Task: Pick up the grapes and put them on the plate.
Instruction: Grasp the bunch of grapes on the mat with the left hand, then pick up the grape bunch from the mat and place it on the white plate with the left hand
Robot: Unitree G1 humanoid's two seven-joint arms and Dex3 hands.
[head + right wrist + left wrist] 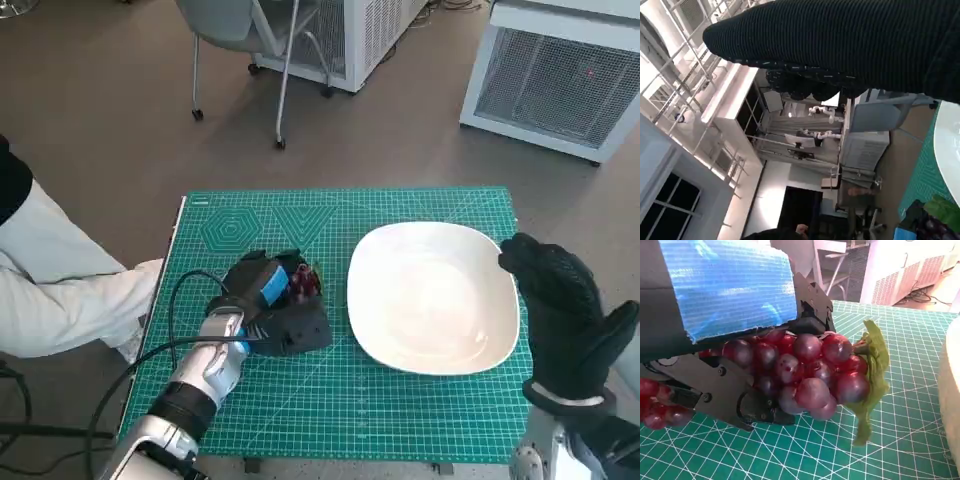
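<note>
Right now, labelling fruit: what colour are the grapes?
Dark red-purple grapes, green leaf; clearest in left wrist view.

The plate [435, 297] lies on the right half of the mat [340, 400], the grapes [303, 283] on its left half. My left hand [268, 300] rests over the grapes, and my right hand [565, 315] hangs at the plate's right edge.

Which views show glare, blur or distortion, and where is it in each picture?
Head view: soft glare whitens the plate; straight edges look slightly bowed. Left wrist view: the blue tape on the left hand is overexposed, while the grapes are sharp. Right wrist view: turned sideways, and the right hand is a dark band against bright windows.
</note>
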